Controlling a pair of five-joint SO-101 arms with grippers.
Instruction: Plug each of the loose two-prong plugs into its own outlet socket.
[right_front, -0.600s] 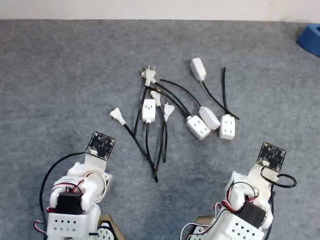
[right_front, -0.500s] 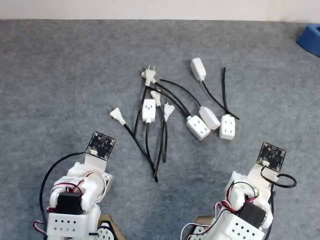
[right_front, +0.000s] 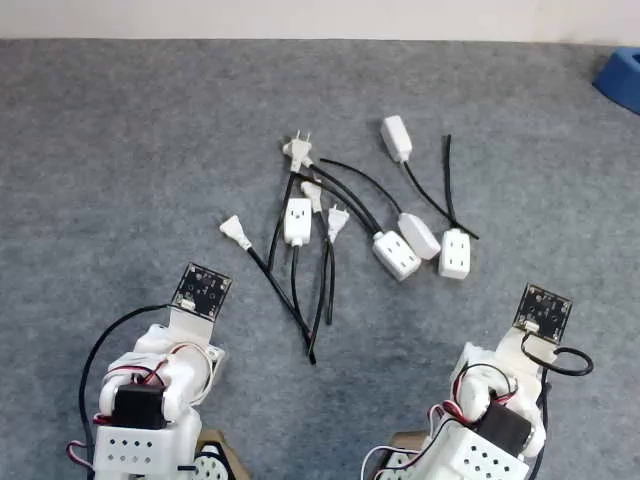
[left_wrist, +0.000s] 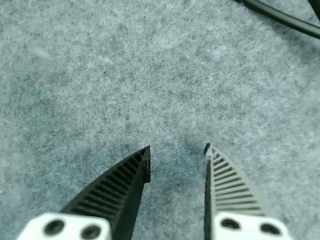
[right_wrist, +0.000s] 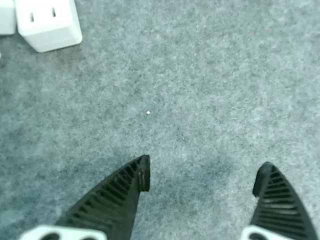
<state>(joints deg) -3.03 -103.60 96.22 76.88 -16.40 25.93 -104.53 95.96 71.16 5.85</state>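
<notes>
Nothing's picked up yet. The plugs (right_front: 298, 148) and sockets (right_front: 396, 254) lie in a heap mid-table on the gray carpet (right_front: 120, 150), with the black cords (right_front: 295, 290) crossing each other. None looks plugged in, as far as I can tell. Both arms sit back at the near edge. The left gripper (left_wrist: 176, 150) hangs over bare carpet with its jaws a little apart and empty. The right gripper (right_wrist: 204, 165) has its jaws spread wide, also empty, with the nearest socket (right_wrist: 47, 22) just ahead of it. My guess is they're open for a first grab, and those crossed cords could drag the neighbours along.
</notes>
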